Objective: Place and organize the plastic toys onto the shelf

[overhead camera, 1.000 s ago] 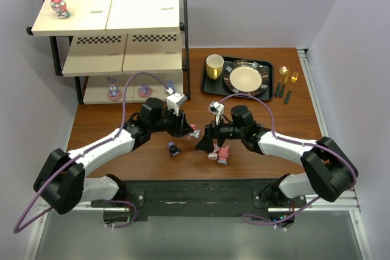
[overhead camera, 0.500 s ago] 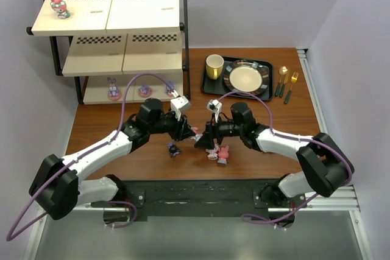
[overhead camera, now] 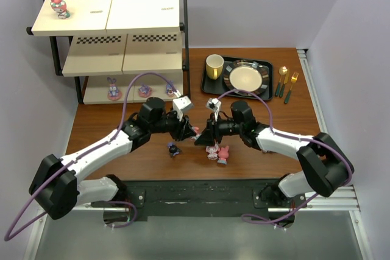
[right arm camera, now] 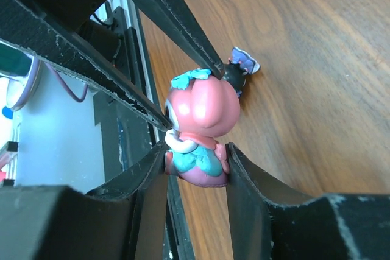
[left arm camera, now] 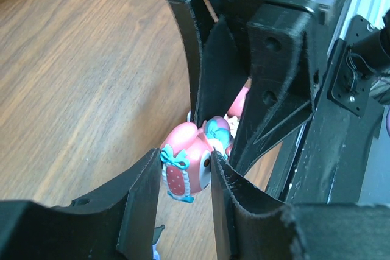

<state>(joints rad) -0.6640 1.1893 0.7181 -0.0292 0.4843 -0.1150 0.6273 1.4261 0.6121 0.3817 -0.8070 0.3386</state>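
Note:
A pink bunny-eared toy [overhead camera: 196,133] hangs above the table's middle, held between both grippers. My right gripper [right arm camera: 196,162] is shut on its teal-and-pink body [right arm camera: 201,156]. My left gripper [left arm camera: 183,168] closes on its head [left arm camera: 186,165], both fingers touching it. In the top view the left gripper [overhead camera: 192,130] and right gripper [overhead camera: 202,137] meet tip to tip. A dark navy toy [overhead camera: 174,149] and two pink toys [overhead camera: 217,153] lie on the table below. The shelf [overhead camera: 109,10] stands at the back left, with one pink toy [overhead camera: 59,5] on its top board and purple bunnies [overhead camera: 113,88] on its bottom board.
A black tray [overhead camera: 210,83] with a plate [overhead camera: 246,78] and a yellow mug [overhead camera: 214,66] sits at the back right. Gold cutlery [overhead camera: 287,81] lies right of it. The dark toy also shows in the right wrist view [right arm camera: 237,71].
The right gripper has closed on the pink toy. The two grippers now meet, and the left fingers are on the toy's head.

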